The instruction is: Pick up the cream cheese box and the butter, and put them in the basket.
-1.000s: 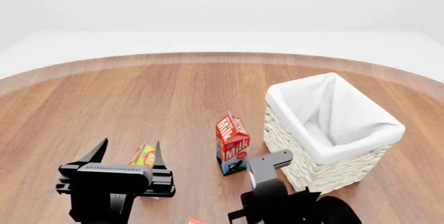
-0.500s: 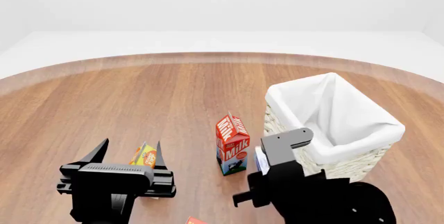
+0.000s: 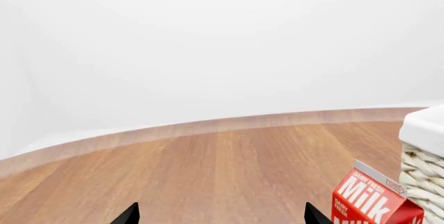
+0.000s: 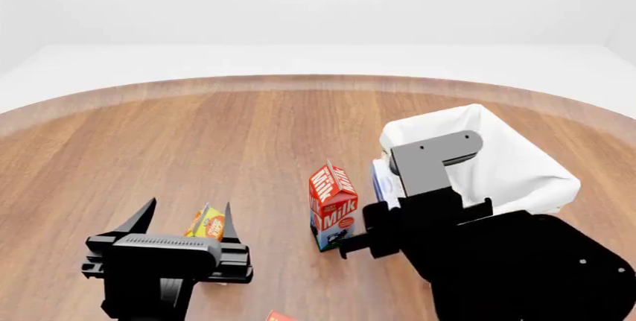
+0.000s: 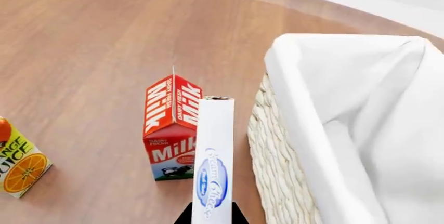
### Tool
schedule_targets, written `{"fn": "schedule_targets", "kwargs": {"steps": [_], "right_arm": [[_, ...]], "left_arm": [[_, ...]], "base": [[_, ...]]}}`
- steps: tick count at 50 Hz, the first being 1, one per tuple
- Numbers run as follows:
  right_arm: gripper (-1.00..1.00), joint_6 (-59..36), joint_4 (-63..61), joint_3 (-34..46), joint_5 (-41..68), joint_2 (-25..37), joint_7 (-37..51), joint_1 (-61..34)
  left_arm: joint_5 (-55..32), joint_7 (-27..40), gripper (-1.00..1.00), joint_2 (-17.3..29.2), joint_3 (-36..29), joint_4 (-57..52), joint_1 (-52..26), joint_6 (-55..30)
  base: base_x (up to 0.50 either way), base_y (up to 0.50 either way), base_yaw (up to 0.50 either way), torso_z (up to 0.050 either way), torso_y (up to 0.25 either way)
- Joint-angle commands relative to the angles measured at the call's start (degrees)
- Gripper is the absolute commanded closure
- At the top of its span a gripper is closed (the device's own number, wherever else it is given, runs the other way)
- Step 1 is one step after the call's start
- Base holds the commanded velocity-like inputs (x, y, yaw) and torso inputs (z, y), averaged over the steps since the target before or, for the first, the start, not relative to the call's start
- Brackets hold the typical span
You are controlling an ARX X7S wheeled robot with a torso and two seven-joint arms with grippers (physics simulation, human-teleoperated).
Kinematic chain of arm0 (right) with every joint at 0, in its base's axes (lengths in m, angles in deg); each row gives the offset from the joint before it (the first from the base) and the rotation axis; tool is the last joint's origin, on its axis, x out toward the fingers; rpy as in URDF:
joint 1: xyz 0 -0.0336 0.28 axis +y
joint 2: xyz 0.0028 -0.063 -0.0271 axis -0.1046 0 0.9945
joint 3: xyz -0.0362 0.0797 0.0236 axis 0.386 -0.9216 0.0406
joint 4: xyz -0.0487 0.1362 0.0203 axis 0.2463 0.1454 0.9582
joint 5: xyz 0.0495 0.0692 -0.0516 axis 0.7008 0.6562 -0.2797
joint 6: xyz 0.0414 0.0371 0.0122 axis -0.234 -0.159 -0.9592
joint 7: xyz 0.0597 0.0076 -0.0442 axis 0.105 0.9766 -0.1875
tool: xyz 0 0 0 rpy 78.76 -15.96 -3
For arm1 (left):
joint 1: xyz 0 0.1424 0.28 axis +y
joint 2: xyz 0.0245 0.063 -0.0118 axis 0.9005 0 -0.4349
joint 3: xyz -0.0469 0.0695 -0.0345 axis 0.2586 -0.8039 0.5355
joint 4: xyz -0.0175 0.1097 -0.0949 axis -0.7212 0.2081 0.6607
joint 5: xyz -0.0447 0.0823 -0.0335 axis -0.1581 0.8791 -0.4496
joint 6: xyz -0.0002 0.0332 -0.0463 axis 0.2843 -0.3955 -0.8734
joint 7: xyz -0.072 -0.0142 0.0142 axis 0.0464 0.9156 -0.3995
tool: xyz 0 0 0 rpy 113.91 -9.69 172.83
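Between the right gripper's jaws, pinched at its lower end, the cream cheese box stands on edge, its long axis running straight out from the jaws. It hangs over the gap between the milk carton and the basket, just short of the rim (so the remaining travel seems to be sideways over the liner). The left gripper waits with jaws spread near the juice carton. Only a sliver of what may be the butter shows.
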Motion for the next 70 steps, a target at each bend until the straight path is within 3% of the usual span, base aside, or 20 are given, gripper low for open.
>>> {"fn": "schedule_targets", "kwargs": {"steps": [1, 20, 52, 70], "right_arm": [[1.00, 3.24, 0.06, 2.64, 10.05, 2.24, 8.18, -6.52], [1.00, 7.26, 6.99, 7.79, 13.43, 5.72, 7.11, -18.99], [1.00, 6.94, 27.87, 12.17, -11.39, 10.38, -16.05, -29.95], [1.00, 8.57, 36.27, 14.81, -15.62, 11.89, -22.48, -29.52]], "left_arm": [[-0.38, 0.26, -1.00, 0.19, 0.11, -0.31, -0.06, -0.13], [-0.63, 0.54, -1.00, 0.46, -0.18, -0.14, 0.01, 0.16], [-0.88, 1.18, -1.00, 0.94, -0.72, -0.23, -0.10, 0.28], [-0.80, 1.42, -1.00, 1.03, -1.46, 0.24, -0.41, 0.52]], "base": [[0.00, 0.00, 0.00, 0.000, 0.000], [0.00, 0.00, 0.00, 0.000, 0.001], [0.00, 0.00, 0.00, 0.000, 0.001], [0.00, 0.00, 0.00, 0.000, 0.001]]}}
